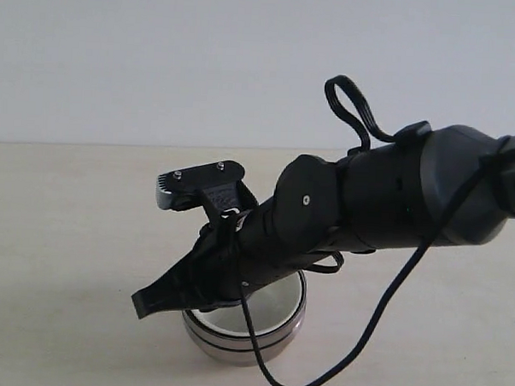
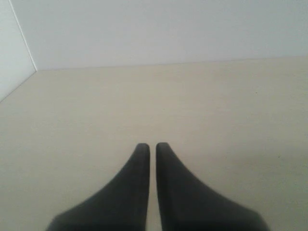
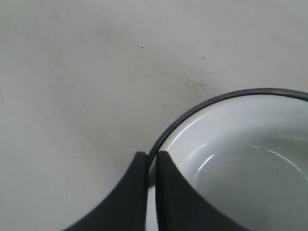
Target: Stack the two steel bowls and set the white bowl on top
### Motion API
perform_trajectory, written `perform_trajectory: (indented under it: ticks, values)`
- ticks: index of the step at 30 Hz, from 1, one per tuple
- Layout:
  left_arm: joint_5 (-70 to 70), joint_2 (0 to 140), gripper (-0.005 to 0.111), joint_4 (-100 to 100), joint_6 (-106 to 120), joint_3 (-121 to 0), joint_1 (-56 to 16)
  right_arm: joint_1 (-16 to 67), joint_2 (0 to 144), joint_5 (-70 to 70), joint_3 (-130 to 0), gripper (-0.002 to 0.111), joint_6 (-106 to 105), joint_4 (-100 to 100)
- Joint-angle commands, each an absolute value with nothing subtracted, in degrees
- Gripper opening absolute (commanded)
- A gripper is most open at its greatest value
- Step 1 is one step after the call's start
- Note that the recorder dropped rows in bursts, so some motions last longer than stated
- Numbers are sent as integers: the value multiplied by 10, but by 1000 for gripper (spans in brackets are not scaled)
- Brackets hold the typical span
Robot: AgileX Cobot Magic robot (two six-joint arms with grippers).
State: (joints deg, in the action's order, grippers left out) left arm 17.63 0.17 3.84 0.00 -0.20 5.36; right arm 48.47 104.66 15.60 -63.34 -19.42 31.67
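Observation:
The two steel bowls (image 1: pixel 260 340) stand stacked on the table at the lower middle of the exterior view, showing as two shiny bands. Inside them sits the white bowl (image 1: pixel 280 298) (image 3: pixel 240 159), glossy, with a thin dark rim line. My right gripper (image 3: pixel 152 154) (image 1: pixel 150 301) reaches across to the stack. It is shut on that rim, one finger inside the white bowl and one outside. My left gripper (image 2: pixel 152 144) is shut and holds nothing, over bare table. The exterior view does not show it.
The right arm (image 1: pixel 394 199) and its looping black cable (image 1: pixel 381 309) hang over the stack and hide much of it. The pale tabletop (image 1: pixel 67 236) spreads around the bowls, and a white wall (image 2: pixel 144 29) stands behind the table's far edge.

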Motion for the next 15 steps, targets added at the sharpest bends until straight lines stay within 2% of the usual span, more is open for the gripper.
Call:
perform_trajectory:
  ticks: [1, 15]
  values:
    - [176, 0, 4, 35, -5, 0, 56, 485, 1046, 148, -637, 0, -195, 317]
    - [176, 0, 4, 35, -5, 0, 56, 476, 1008, 165, -649, 0, -200, 296]
